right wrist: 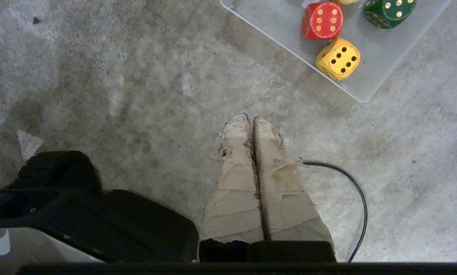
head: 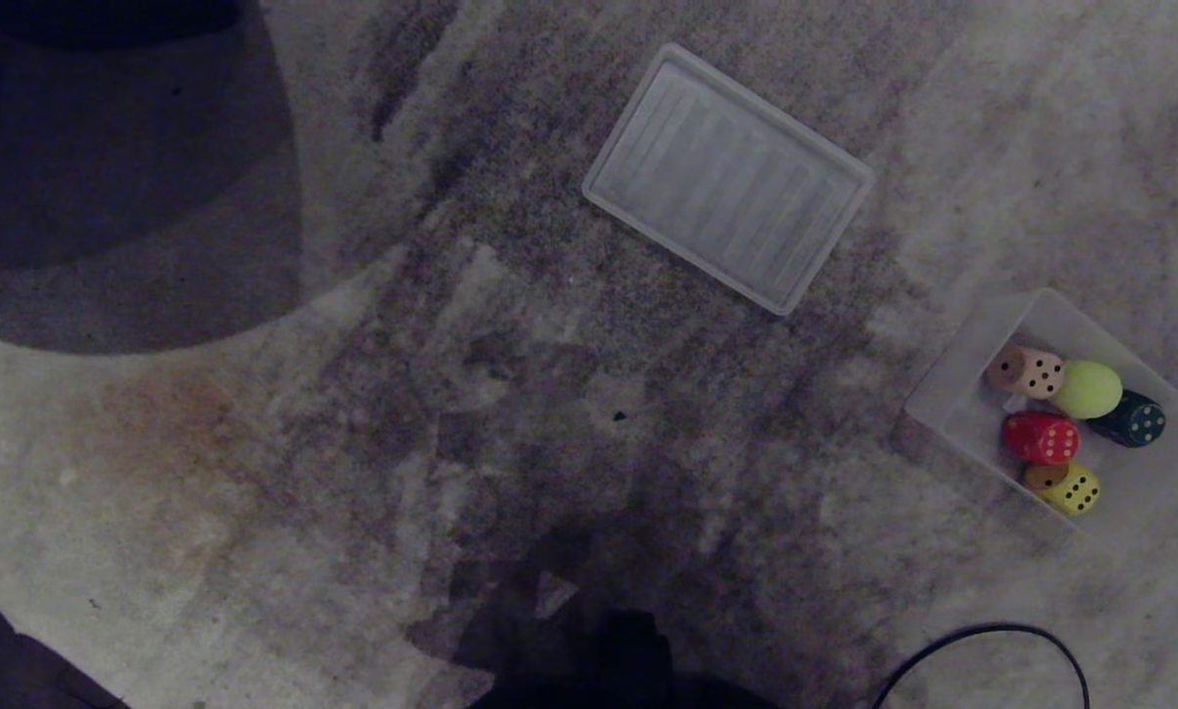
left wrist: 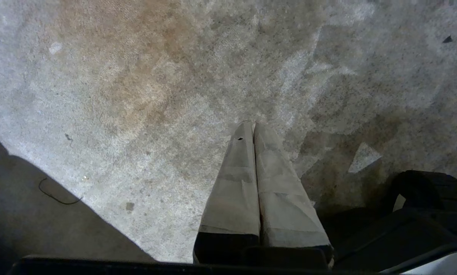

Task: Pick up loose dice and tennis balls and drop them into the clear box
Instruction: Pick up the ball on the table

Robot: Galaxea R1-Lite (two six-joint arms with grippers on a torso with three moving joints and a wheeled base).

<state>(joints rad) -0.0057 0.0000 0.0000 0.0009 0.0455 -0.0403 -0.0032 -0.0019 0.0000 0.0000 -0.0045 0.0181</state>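
Note:
On the carpet at the right stands the clear box point(head: 953, 394) point(right wrist: 370, 82). Inside it lie a beige die point(head: 1025, 371), a red die point(head: 1041, 437) point(right wrist: 322, 20), a dark green die point(head: 1131, 418) point(right wrist: 389, 11), a yellow die point(head: 1066, 486) point(right wrist: 337, 59) and one tennis ball point(head: 1087, 389). Neither arm shows in the head view. My left gripper point(left wrist: 253, 124) hangs shut and empty over bare carpet. My right gripper point(right wrist: 251, 117) is also shut and empty, above the carpet a short way from the box's near corner.
A flat ribbed translucent panel point(head: 728, 178) lies on the carpet at the upper middle. A black cable point(head: 993, 645) point(right wrist: 356, 194) curves across the floor near the right gripper. The robot's dark base point(right wrist: 79, 214) point(left wrist: 423, 214) shows beside both grippers. A dark shadow point(head: 126, 177) covers the upper left.

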